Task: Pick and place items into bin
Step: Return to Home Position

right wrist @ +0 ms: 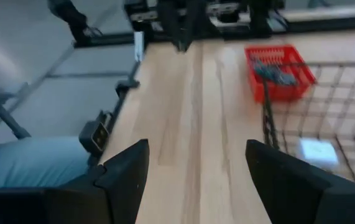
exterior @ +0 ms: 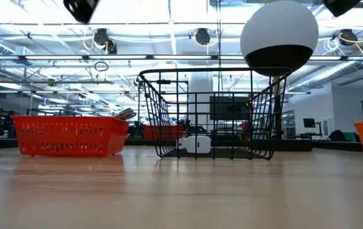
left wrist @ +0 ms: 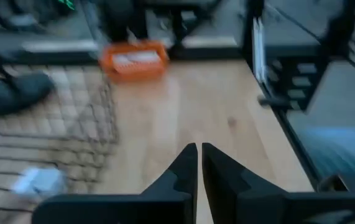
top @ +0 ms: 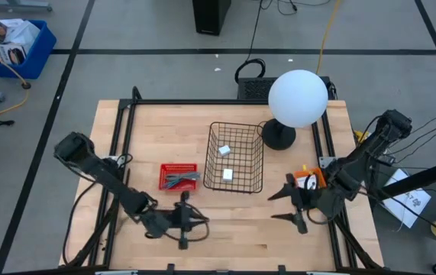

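Observation:
A black wire basket [top: 237, 156] stands mid-table with two small white blocks [top: 227, 174] lying on its floor; one block [exterior: 197, 144] shows in the low view. Left of it, a red tray [top: 179, 176] holds grey metal pieces [top: 181, 179]. My left gripper [top: 205, 220] hovers near the table's front edge, left of centre, shut and empty; its fingers [left wrist: 197, 165] show closed in its wrist view. My right gripper [top: 279, 205] hangs to the right of the basket, open, with nothing between its fingers [right wrist: 196, 168].
A white globe lamp [top: 298, 98] on a black base [top: 279, 136] stands behind the basket's right corner. A small orange bin [top: 309, 179] sits by my right arm. Bare wood [top: 240, 229] lies along the front edge. A light-blue shape [right wrist: 28, 165] shows beyond the table's near edge.

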